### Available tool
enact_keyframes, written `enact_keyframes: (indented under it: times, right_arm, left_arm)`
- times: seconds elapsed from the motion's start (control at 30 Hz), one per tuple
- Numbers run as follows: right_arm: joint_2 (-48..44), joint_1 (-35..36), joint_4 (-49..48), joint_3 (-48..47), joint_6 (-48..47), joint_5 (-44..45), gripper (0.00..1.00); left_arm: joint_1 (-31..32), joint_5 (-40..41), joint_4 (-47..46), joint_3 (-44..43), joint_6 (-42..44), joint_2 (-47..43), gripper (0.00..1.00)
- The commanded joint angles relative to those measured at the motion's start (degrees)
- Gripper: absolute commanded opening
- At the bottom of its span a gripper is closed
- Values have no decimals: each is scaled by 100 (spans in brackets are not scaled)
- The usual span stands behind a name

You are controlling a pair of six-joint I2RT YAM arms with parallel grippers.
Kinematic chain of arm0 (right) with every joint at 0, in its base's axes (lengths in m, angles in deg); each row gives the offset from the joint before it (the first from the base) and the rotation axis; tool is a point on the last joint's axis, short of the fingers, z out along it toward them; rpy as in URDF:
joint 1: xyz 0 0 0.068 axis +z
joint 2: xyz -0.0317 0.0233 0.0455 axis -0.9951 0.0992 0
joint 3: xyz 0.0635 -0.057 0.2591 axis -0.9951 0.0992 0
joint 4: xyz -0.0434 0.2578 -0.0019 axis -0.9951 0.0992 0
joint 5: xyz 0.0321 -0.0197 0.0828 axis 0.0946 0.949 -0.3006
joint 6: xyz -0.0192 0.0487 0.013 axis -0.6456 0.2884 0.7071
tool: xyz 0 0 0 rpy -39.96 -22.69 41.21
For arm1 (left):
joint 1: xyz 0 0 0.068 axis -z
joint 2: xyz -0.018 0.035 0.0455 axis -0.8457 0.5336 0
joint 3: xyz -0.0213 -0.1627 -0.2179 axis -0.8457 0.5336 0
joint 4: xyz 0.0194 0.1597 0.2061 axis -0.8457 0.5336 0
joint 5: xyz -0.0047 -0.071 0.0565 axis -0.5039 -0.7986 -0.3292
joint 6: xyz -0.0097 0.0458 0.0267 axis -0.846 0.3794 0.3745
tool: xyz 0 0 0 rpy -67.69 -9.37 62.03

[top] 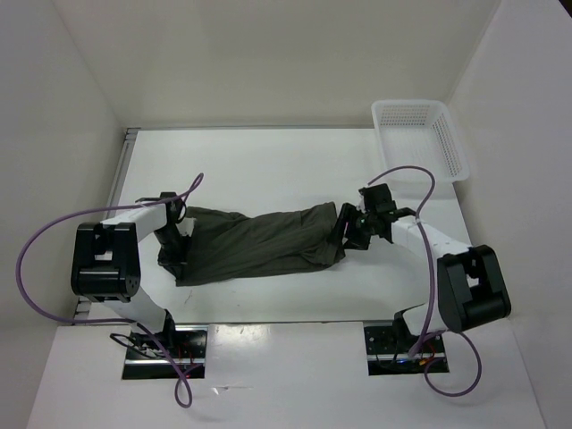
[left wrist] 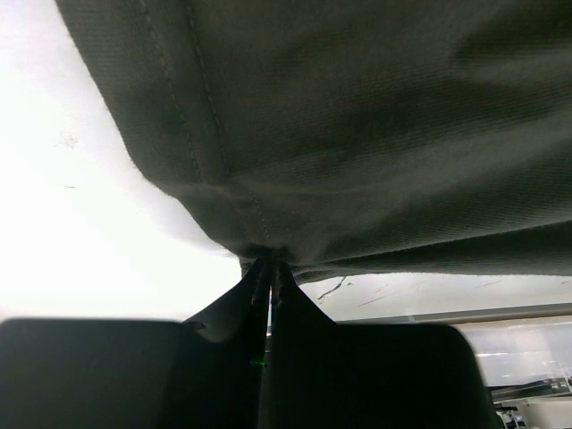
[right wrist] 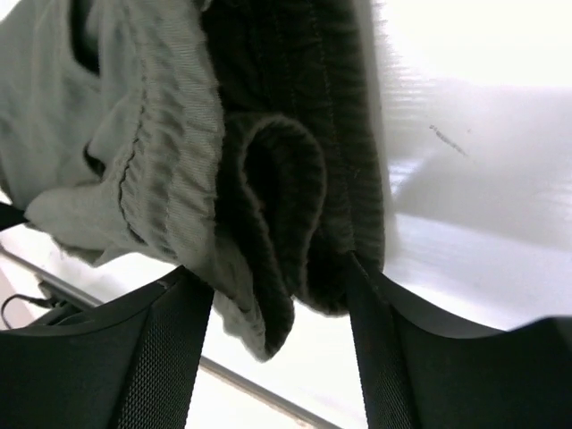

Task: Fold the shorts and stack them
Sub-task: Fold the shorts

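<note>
Our left gripper (left wrist: 271, 279) is pinched tight on a stitched hem of the shorts (top: 259, 243). Over on the right gripper (right wrist: 277, 273), we see the jaws standing wide, ribbed waistband bunched between the fingers. The shorts stretch across mid-frame on the white table (top: 268, 161), white basket (top: 447, 138) upper right.

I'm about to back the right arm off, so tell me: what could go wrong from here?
1. The right end effector has its jaws apart, yet the ribbed waistband bunches between them; pulling away may snag and drag it.
2. The left end effector is shut on a hem of the shorts; any pull there could slide the cloth across the table.
3. The shorts lie slanted and wrinkled, so a fold may come out uneven.
</note>
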Motion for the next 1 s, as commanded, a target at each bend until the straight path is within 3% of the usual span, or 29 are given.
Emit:
enact_keyframes:
  times: [0.0,0.2,0.37,0.47,0.77,0.97]
  right_arm:
    - [-484,-46,110,-156,-4,-97,65]
    - [-1153,-46,742,-156,373,-149,63]
    - [-390,199,1209,-208,541,-597,54]
    - [6,568,1209,-261,541,-598,54]
    - [-178,569,1104,-366,743,-44,55]
    - [-221,569,1183,-647,612,280,55]
  left_arm:
    - [-42,436,-289,95,45,-2,0]
    - [-42,313,-289,43,45,-2,0]
    - [-42,313,-289,-10,45,51,0]
    - [-42,313,-220,-72,45,51,3]
    - [-42,505,212,-633,45,-581,49]
    - [-42,718,598,-1871,45,-1074,58]
